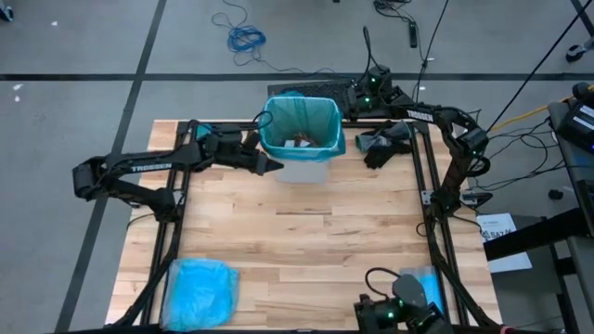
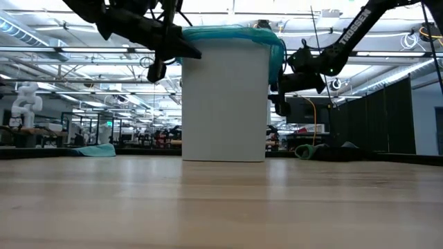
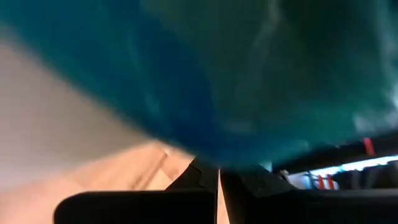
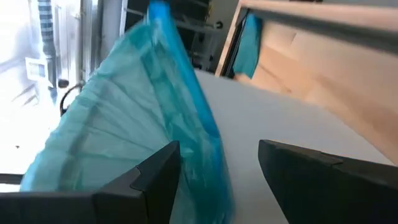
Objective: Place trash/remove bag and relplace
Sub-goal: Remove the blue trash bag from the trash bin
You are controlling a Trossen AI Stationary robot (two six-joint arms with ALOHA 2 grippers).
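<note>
A white bin [image 1: 304, 169] stands at the table's far middle, lined with the teal bag [image 1: 302, 121], whose edge is folded over the rim [image 2: 228, 34]. Brown trash [image 1: 302, 141] lies inside the bag. My left gripper [image 1: 276, 166] is shut at the bin's left near corner, and the bag's overhang [image 3: 236, 81] fills its wrist view just past the fingertips [image 3: 219, 177]. My right gripper [image 1: 371, 151] is open, close beside the bin's right side. Its fingers [image 4: 158, 171] stand on either side of the hanging bag edge [image 4: 186, 106] and the bin's wall [image 4: 261, 118]. My left gripper's shut fingertips [image 3: 208, 177] come level from the table's left, right up to the lower edge of the bag's overhang [image 3: 217, 152] at the bin's rim. I cannot tell whether they touch the plastic.
A paler blue plastic bag [image 1: 200, 288] lies at the table's near left corner. A small folded blue sheet [image 1: 425, 281] lies near the right front. Bare wood [image 1: 306, 250] spreads in front of the bin. Arm bases and cables crowd the far right edge [image 1: 380, 93].
</note>
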